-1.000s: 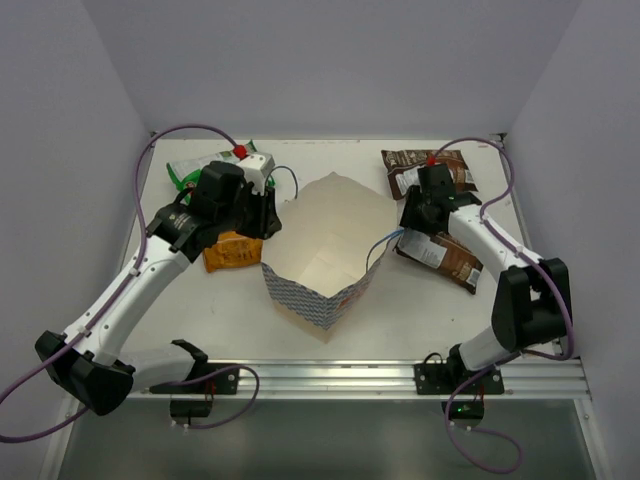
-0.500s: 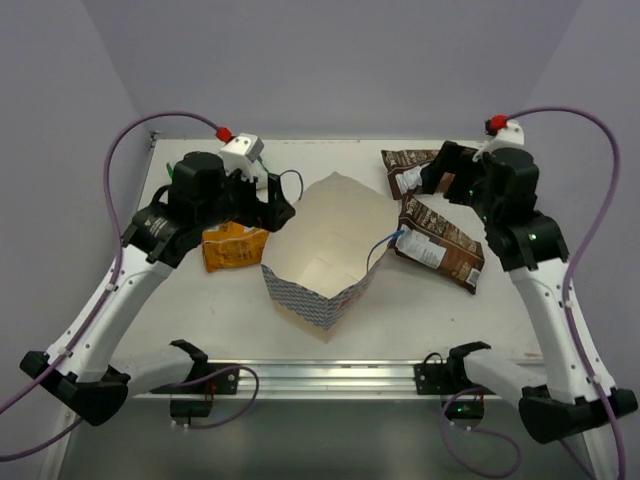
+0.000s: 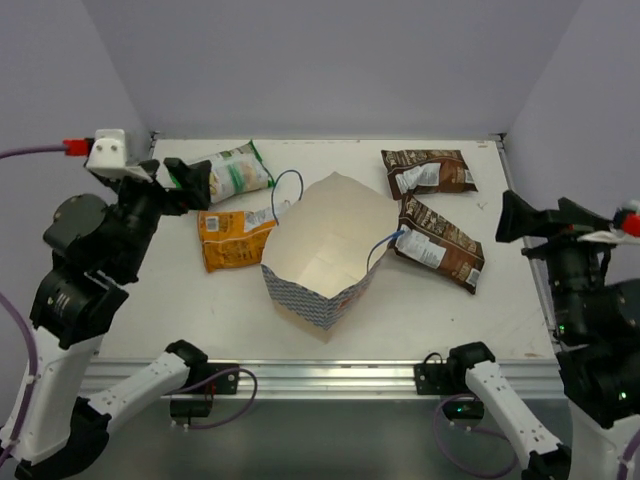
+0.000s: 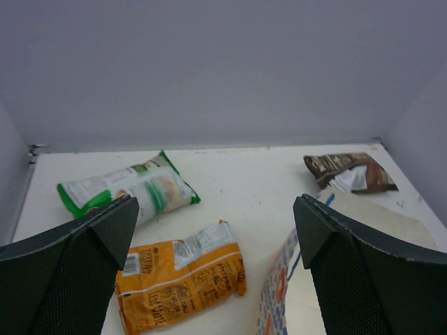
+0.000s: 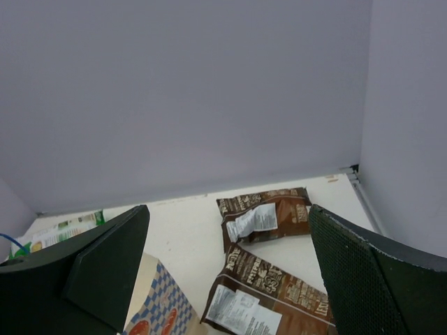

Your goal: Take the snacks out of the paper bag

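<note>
Apparently finished unloading: see green chip bag (image 4: 133, 190) and orange packet (image 4: 180, 272) ahead of and below the wide-open, empty left gripper (image 4: 213, 216), brown packets (image 5: 264, 216) likewise before the open, empty right gripper (image 5: 227, 209), paper bag (image 3: 320, 290) between both and looking empty; next, just confirm and park.

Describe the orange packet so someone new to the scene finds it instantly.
Start at the open paper bag standing in the middle. Just to its left lies the orange packet, flat, with the green-and-white chip bag lying farther back. It is the only orange one; both dark brown packets lie on the bag's right.
</note>
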`<state>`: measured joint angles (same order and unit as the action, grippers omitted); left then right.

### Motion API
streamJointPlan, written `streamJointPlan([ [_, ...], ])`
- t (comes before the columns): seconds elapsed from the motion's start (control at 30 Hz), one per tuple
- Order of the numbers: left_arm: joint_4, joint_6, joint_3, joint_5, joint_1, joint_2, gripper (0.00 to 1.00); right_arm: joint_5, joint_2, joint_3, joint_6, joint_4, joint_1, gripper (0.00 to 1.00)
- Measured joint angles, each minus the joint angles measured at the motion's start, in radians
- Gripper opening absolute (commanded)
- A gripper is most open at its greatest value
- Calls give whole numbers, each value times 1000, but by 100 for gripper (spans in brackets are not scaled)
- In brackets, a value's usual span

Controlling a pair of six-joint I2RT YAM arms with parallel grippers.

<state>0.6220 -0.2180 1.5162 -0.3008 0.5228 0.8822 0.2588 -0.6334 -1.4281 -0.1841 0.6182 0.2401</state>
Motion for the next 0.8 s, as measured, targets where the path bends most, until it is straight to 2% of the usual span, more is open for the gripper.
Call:
streamJointPlan([
  [0.17,-15,37,-68,-193,0,-161,100,42,171,55,46,-14,0,99],
  [0.4,24,66,-106,-381,0,-285,100,89,263,102,100,-21,0,99],
  [0.8,109,61,-77,-489,37,-325,100,98,275,121,118,-21,0,99],
])
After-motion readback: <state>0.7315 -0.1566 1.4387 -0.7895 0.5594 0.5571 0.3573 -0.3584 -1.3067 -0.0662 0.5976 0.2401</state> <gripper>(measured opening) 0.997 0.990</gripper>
